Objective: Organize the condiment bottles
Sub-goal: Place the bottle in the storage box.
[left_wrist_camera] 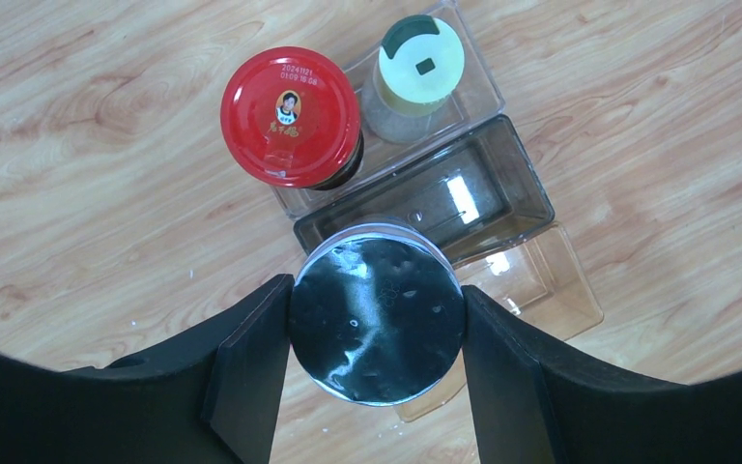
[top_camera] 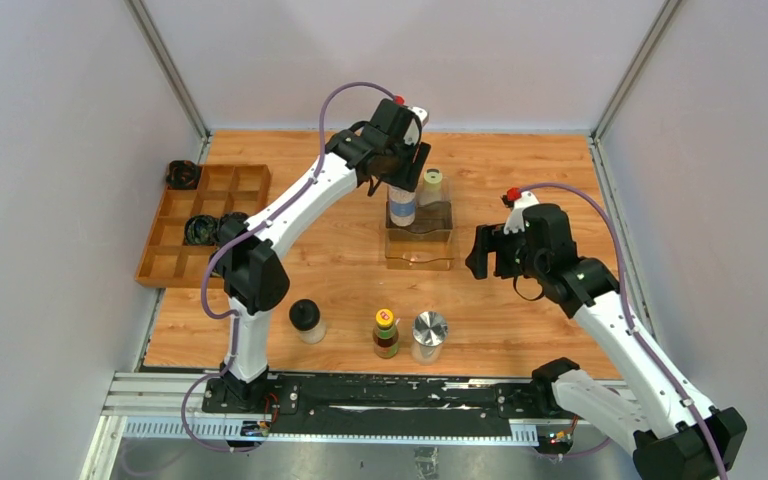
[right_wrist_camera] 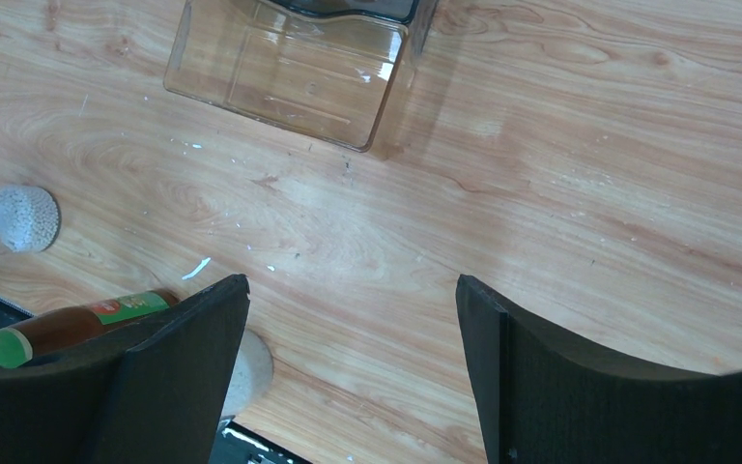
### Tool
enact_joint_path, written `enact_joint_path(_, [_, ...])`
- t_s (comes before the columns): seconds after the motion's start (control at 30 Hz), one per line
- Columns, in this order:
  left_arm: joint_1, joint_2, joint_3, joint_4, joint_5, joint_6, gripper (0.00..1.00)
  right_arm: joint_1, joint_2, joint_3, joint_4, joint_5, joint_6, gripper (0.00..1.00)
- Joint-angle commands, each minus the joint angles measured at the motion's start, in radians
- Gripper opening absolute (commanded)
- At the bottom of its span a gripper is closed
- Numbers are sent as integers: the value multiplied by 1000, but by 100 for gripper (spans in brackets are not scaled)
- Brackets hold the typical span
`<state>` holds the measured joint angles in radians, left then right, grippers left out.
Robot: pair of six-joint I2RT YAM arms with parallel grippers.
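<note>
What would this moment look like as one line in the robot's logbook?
Left gripper: shut on blue-labelled jar at clear rack | Right gripper: open, empty | Not yet racked: black-capped jar, sauce bottle, silver-lidded jar

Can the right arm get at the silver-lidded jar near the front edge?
Probably yes. The right gripper is open and empty, bare tabletop lies between it and the silver-lidded jar, and the brown sauce bottle stands on the jar's far side.
</note>
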<state>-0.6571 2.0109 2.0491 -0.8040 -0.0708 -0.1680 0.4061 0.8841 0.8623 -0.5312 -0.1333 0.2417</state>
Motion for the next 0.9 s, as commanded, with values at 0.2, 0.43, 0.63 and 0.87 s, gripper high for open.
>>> enact_joint_path(0.2, [-7, -34, -8, 85, 10, 10, 64, 8, -1, -32, 10, -3, -13, 84])
enact_joint_path(0.43, [-7, -34, -45, 102, 13, 7, 64, 8, 2, -39, 17, -7, -13, 85])
enact_joint_path(0.63, [-7, -38, -86, 124, 12, 7, 64, 7, 1, -46, 21, -7, -11, 85])
enact_joint_path(0.87, [-7, -42, -127, 161, 18, 4, 64, 8, -1, -51, 24, -12, -10, 85])
